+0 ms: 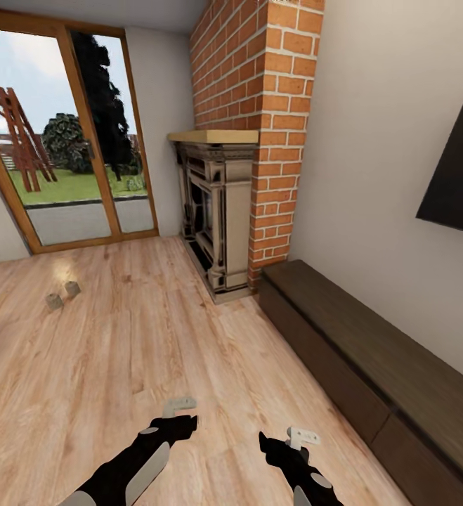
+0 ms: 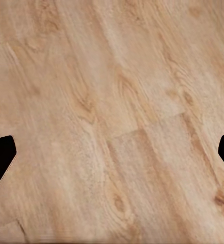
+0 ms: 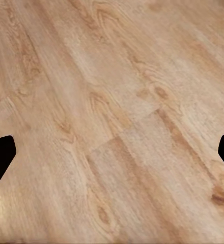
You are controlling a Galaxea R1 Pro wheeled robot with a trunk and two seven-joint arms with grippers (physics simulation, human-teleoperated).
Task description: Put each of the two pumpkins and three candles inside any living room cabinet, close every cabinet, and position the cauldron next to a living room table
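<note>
Candles, two, sat on floor far left, w/ cabinet at right wall. Left gripper & right gripper reached fwd low, jaws spread, probably empty.

From the head we look forward and down across the plank floor, with the cabinet running along the wall at the view's right edge, and the fireplace and glass door far ahead. Both arms enter at the bottom edge, the left gripper and right gripper low in the view. Each wrist camera faces straight down at close range onto bare floor, dark fingertips at the side edges. All three views share that floor just ahead of us.
</note>
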